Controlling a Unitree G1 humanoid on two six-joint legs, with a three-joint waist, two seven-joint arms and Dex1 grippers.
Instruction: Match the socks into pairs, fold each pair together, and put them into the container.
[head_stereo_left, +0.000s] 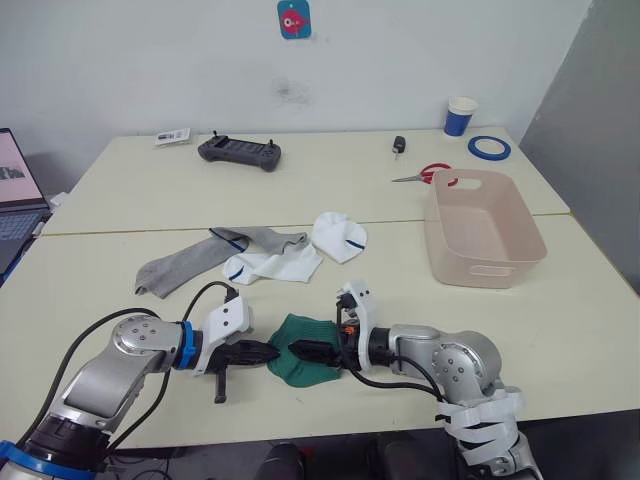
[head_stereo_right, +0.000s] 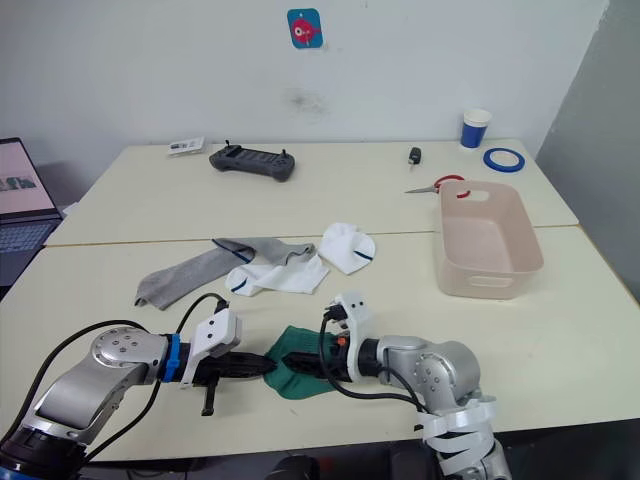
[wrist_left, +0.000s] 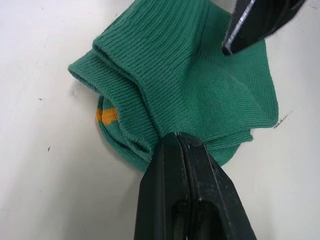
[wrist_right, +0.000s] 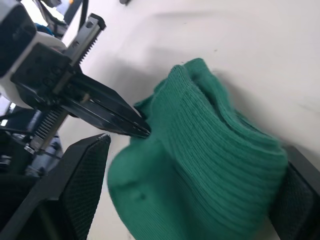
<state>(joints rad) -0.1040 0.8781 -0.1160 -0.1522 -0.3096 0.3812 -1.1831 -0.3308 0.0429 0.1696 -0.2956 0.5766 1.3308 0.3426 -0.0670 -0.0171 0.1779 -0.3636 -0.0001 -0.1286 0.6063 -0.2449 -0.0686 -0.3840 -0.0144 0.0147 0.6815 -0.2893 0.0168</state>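
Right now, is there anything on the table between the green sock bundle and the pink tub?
Nothing visible. The green sock bundle lies near the front edge; the tub stands further back to the right, bare tabletop between. The other socks lie off that line, to the left.

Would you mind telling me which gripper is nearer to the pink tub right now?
Right. The right gripper sits at the green sock bundle, on the side toward the tub. The left gripper pinches the bundle's opposite edge, farther from the tub.

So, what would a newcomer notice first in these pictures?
First, the green sock bundle at the near edge of the table, with the left gripper shut on its edge and the right gripper open around it. Next, the pink tub on the right, with grey and white socks lying loose mid-table.
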